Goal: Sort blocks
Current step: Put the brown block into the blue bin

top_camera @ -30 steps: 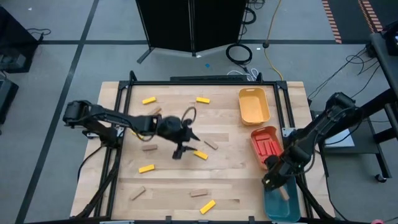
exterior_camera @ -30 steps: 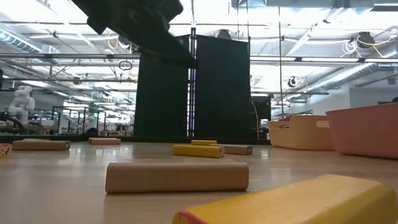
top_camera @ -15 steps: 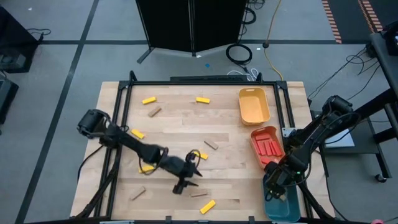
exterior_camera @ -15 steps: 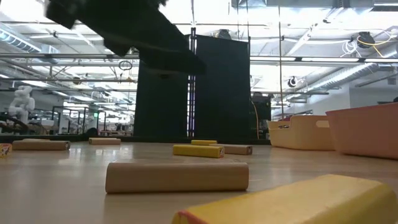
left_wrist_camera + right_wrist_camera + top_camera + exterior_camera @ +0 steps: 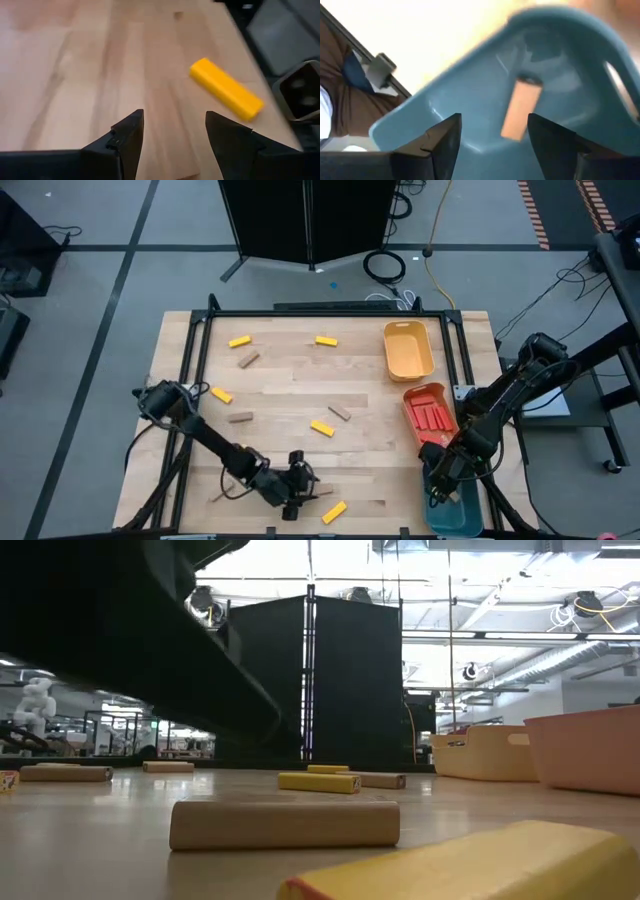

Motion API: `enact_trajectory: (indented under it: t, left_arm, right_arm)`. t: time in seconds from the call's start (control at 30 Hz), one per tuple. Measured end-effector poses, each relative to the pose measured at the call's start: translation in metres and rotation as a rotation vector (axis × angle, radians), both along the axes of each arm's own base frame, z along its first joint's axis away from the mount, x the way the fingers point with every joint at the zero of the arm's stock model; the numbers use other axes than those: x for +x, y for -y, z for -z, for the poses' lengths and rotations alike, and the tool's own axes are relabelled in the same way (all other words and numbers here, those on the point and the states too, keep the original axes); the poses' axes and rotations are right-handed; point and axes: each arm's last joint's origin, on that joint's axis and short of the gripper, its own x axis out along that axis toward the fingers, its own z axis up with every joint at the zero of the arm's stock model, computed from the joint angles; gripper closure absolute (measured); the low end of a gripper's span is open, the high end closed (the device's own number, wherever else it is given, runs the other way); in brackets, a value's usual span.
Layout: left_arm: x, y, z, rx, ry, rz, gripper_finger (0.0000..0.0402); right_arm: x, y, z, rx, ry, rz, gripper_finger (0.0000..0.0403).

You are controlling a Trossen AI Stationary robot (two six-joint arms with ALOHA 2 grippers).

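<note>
Yellow and tan blocks lie scattered flat on the wooden table [image 5: 280,385]. My left gripper [image 5: 306,498] hangs low near the table's near edge, open, with nothing between its fingers [image 5: 172,131]. A yellow block [image 5: 226,89] lies just ahead of it, also seen from above [image 5: 333,511]. A tan block [image 5: 285,823] lies beside that one. My right gripper [image 5: 445,480] stands open above the teal tray [image 5: 470,95]. A tan block [image 5: 520,107] sits inside the tray, clear of the fingers. Red blocks [image 5: 430,417] lie in the red tray.
An orange-yellow tray [image 5: 408,350] stands at the far right, the red tray [image 5: 415,395] behind the teal one [image 5: 462,510]. Other blocks: yellow [image 5: 239,340], [image 5: 326,340], [image 5: 221,395], [image 5: 321,428]; tan [image 5: 248,360], [image 5: 240,418], [image 5: 340,413]. A black frame rims the table.
My left gripper has swept from the middle of the table toward the near edge, sinking close to the tabletop beside the yellow and tan blocks there. No block on the table has moved. My right gripper has stayed over the teal tray.
</note>
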Motion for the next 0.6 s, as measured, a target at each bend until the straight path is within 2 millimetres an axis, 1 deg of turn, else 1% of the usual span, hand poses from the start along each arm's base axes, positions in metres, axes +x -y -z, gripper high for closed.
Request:
enact_trajectory:
  t: [0.1, 0.2, 0.33, 0.43, 0.6]
  left_arm:
    - [-0.003, 0.006, 0.008, 0.051, 0.013, -0.048, 0.0192]
    - [-0.003, 0.005, 0.015, 0.085, 0.015, -0.086, 0.0192]
    - [-0.001, 0.002, 0.019, 0.053, -0.002, -0.103, 0.0192]
    - [-0.001, 0.003, 0.019, 0.024, -0.015, -0.089, 0.0192]
    - [-0.004, 0.008, 0.019, 0.030, 0.000, -0.074, 0.0192]
  right_arm:
    - [0.002, 0.001, 0.000, -0.045, 0.064, -0.007, 0.0183]
    - [0.003, 0.003, 0.001, -0.095, 0.124, 0.000, 0.0183]
    - [0.005, 0.002, -0.002, -0.103, 0.143, 0.006, 0.0183]
    - [0.008, -0.002, -0.014, -0.090, 0.163, 0.002, 0.0183]
    - [0.010, -0.001, -0.039, -0.156, 0.198, 0.000, 0.0183]
